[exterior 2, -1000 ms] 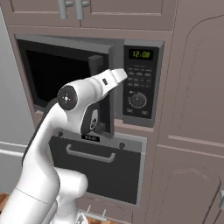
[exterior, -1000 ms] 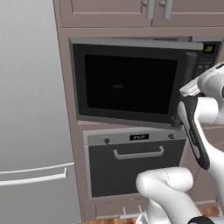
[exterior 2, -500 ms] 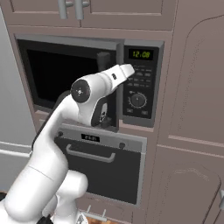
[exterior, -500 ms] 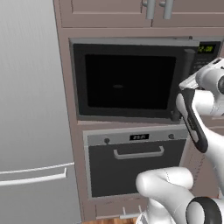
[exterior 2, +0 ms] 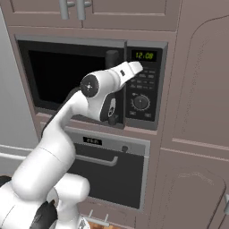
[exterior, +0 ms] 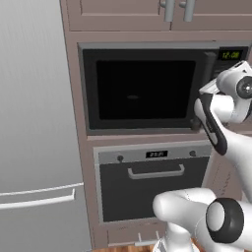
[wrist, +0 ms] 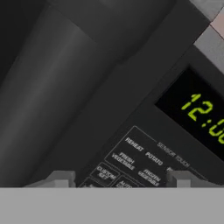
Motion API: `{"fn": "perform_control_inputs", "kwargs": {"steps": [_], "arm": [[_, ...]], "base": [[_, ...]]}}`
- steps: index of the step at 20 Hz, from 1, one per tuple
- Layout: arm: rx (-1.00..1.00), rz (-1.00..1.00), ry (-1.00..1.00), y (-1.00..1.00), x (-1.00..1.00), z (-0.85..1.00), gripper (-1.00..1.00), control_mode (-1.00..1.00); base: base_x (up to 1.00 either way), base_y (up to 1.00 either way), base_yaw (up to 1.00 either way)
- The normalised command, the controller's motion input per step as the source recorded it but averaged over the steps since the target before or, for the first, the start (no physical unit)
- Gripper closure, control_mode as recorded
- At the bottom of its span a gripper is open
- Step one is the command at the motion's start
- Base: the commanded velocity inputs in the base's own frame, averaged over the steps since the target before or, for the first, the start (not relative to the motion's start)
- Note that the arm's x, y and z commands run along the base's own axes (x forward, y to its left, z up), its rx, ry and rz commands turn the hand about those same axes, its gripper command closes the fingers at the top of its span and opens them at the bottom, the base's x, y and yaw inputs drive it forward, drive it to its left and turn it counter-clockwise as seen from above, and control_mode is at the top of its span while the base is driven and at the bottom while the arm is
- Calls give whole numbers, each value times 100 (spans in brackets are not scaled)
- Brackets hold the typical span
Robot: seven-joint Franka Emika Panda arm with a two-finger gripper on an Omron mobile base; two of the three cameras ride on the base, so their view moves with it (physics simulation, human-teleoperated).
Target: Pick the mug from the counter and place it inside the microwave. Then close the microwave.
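The microwave (exterior: pixel 142 88) is built into the cabinet wall, and its black glass door looks shut. My gripper (exterior 2: pixel 137 66) is raised against the top left of the microwave's control panel (exterior 2: pixel 145 91), just below the green clock display (exterior 2: pixel 145 56) and right of the vertical door handle (exterior 2: pixel 111 57). In the hand view the fingertips (wrist: pixel 57 179) stand wide apart with nothing between them. That view looks straight at the handle (wrist: pixel 48 87), the button labels and the display (wrist: pixel 197 109). The gripper (wrist: pixel 120 181) is open. The mug and the counter are out of view.
An oven (exterior: pixel 152 182) with a horizontal handle (exterior: pixel 156 172) sits right under the microwave. A grey fridge (exterior: pixel 34 128) fills the left. Cabinet doors (exterior: pixel 147 12) run above, and a tall mauve panel (exterior 2: pixel 199 116) stands at the right.
The arm's elbow has lifted, and the hand has moved up and to the right, from beside the door handle onto the control panel. The jaws have widened slightly.
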Motion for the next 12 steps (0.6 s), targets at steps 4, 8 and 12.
{"fn": "perform_control_inputs", "kwargs": {"steps": [4,8,12], "arm": [[0,-7,0,0,38,0,-100,-100],[0,-8,0,0,35,0,-100,-100],[0,-8,0,0,34,0,-100,-100]], "base": [[0,0,0],[0,0,0],[0,0,0]]}}
